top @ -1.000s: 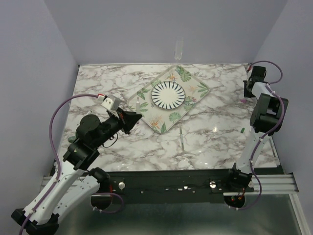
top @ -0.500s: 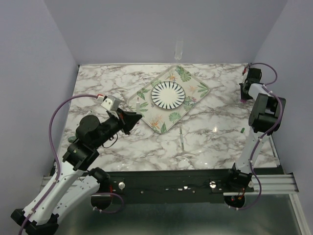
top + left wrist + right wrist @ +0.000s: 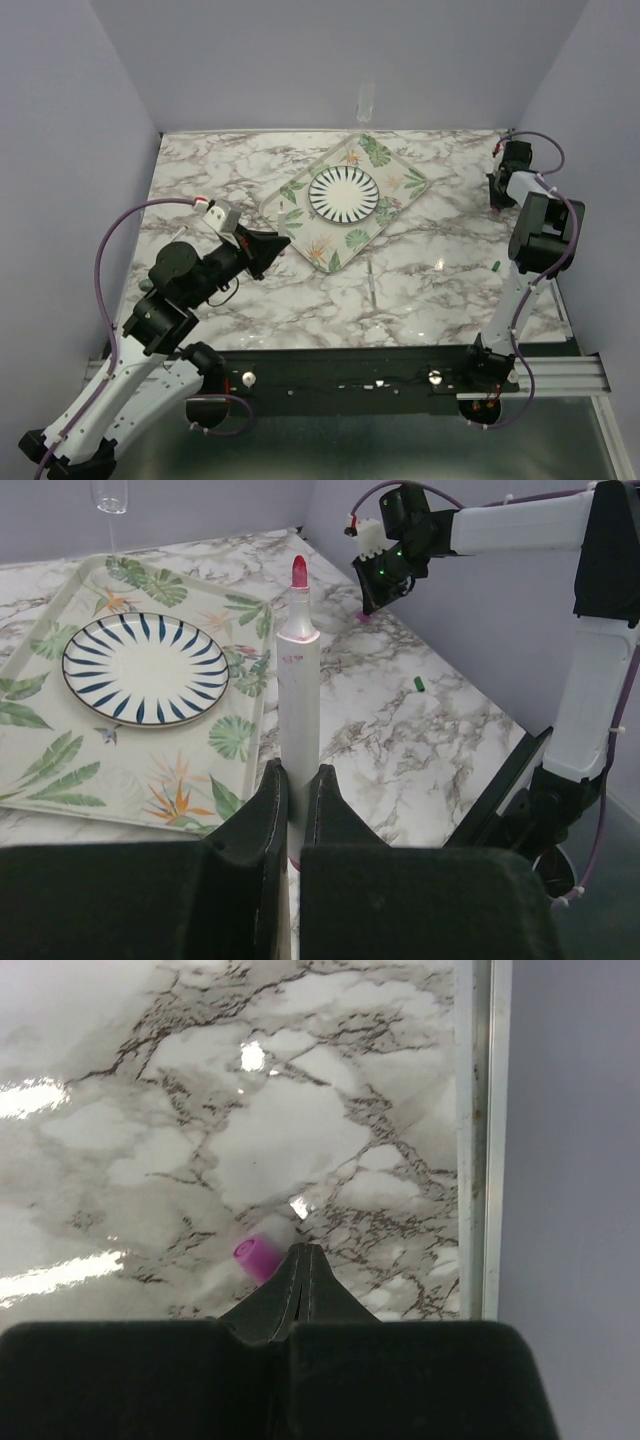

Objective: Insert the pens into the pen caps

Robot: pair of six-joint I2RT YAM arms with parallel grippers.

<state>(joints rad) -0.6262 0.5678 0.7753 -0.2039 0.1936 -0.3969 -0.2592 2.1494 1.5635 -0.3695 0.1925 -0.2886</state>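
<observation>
My left gripper (image 3: 295, 780) is shut on a white pen (image 3: 298, 680) that stands upright, its red tip uncapped. From above, that gripper (image 3: 275, 243) hovers at the tray's near-left edge. A magenta cap (image 3: 257, 1257) lies on the marble just left of my right gripper (image 3: 302, 1250), whose fingers are shut with nothing between them. The right gripper (image 3: 497, 195) is low at the table's far right. A small green cap (image 3: 495, 265) lies on the right side of the table. A thin pen (image 3: 372, 280) lies on the marble near the middle.
A leaf-patterned tray (image 3: 400, 190) holds a striped plate (image 3: 343, 193) at the back centre. A clear glass (image 3: 365, 100) stands by the back wall. A metal rail (image 3: 478, 1130) and the purple wall bound the table right beside the right gripper.
The right gripper has moved slightly left, toward the near edge and lower, over the magenta cap. The left arm has shifted slightly, still holding the pen.
</observation>
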